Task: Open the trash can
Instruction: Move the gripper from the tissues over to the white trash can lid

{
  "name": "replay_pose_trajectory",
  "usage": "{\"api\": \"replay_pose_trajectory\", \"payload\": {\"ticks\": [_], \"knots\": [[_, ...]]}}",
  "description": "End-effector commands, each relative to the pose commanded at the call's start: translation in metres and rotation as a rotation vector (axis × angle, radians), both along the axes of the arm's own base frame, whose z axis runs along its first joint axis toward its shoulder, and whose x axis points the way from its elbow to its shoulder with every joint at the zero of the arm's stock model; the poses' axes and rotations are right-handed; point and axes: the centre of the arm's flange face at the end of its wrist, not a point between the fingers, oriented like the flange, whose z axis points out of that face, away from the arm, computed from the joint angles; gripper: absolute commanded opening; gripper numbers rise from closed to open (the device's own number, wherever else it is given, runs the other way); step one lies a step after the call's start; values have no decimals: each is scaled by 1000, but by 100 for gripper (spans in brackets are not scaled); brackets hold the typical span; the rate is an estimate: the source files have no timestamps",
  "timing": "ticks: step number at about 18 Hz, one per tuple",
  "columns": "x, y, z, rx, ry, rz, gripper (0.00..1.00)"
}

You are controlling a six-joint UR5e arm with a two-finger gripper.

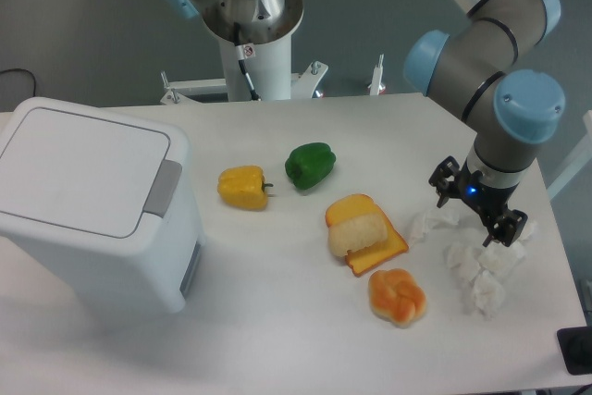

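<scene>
Trash can (92,201) far left, lid shut | gripper (478,210) far right over crumpled paper (481,270), spread wide, holding nothing

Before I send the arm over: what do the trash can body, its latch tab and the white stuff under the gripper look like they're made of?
The trash can looks like moulded white plastic, smooth and slightly glossy, with rounded corners. Its latch tab seems to be matte grey plastic. The white crumpled pieces below the gripper look like tissue or paper, judging by the soft creases, though thin plastic can't be excluded.
</scene>
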Motion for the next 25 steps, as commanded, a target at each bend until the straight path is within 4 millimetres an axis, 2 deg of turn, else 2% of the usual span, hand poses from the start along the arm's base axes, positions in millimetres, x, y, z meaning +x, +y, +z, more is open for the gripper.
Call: {"api": "replay_pose_trajectory", "payload": {"ticks": [5, 8, 11, 13, 15, 18, 20, 23, 25], "knots": [[4, 2, 3, 1, 3, -5, 100], [12, 1, -7, 15, -25, 8, 100], [22, -1, 0, 59, -44, 64, 100], [34, -3, 9, 64, -39, 119, 100], [42, -2, 28, 91, -25, 193, 100], [64, 14, 51, 168, -61, 334, 100], [81, 28, 55, 171, -75, 358, 100], [106, 35, 73, 162, -102, 389, 100], [127, 49, 86, 172, -105, 432, 100]]}}
